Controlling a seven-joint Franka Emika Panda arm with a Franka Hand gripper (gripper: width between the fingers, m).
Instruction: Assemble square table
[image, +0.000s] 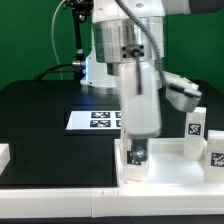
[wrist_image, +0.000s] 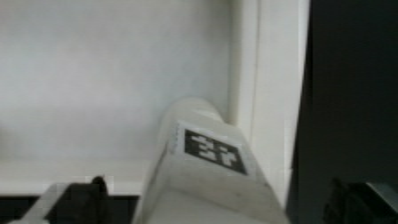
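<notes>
The square table's white slab (image: 172, 170) lies at the front, on the exterior view's right. A white leg (image: 137, 154) with a black-and-white tag stands upright at the slab's corner nearest the exterior view's left. My gripper (image: 137, 162) hangs straight down over it, open, one finger on each side. In the wrist view the leg (wrist_image: 217, 150) rises between the dark fingertips (wrist_image: 80, 202), with a gap on both sides and my gripper (wrist_image: 222, 208) not touching it. The slab (wrist_image: 107, 90) fills most of that view. Two more tagged legs (image: 195, 124) (image: 216, 150) stand at the slab's right side.
The marker board (image: 98, 120) lies on the black table behind the arm. A plain white block (image: 4, 156) sits at the exterior view's left edge. A white rail (image: 60, 195) runs along the front edge.
</notes>
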